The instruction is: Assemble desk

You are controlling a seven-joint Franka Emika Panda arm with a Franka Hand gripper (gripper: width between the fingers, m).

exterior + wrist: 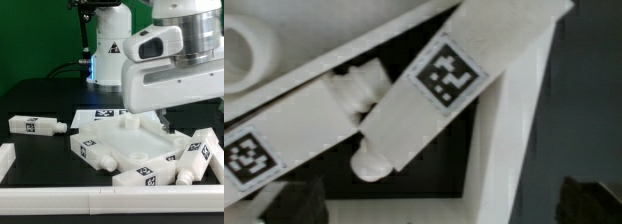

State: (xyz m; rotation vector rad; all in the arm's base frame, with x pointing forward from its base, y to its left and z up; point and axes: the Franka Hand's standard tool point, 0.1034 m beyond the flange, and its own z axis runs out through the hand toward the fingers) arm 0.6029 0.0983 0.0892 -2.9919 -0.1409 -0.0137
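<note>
The white rimmed tabletop panel (135, 143) lies flat on the black table. One tagged leg (35, 125) lies apart at the exterior view's left. Another (92, 152) lies against the panel's left edge. Two more legs (192, 158) lie at its right and front. My gripper (160, 122) hangs above the leg at the panel's right, mostly hidden by the arm. In the wrist view my gripper (441, 205) is open and empty, with dark fingertips (295, 205) at the frame's corners. Two tagged legs (429, 85) lie side by side beyond it.
The long white border rail (100, 195) runs along the front and up the exterior view's left. The marker board (105, 113) lies behind the panel, in front of the robot base. A white straight edge (509, 130) crosses the wrist view beside the legs.
</note>
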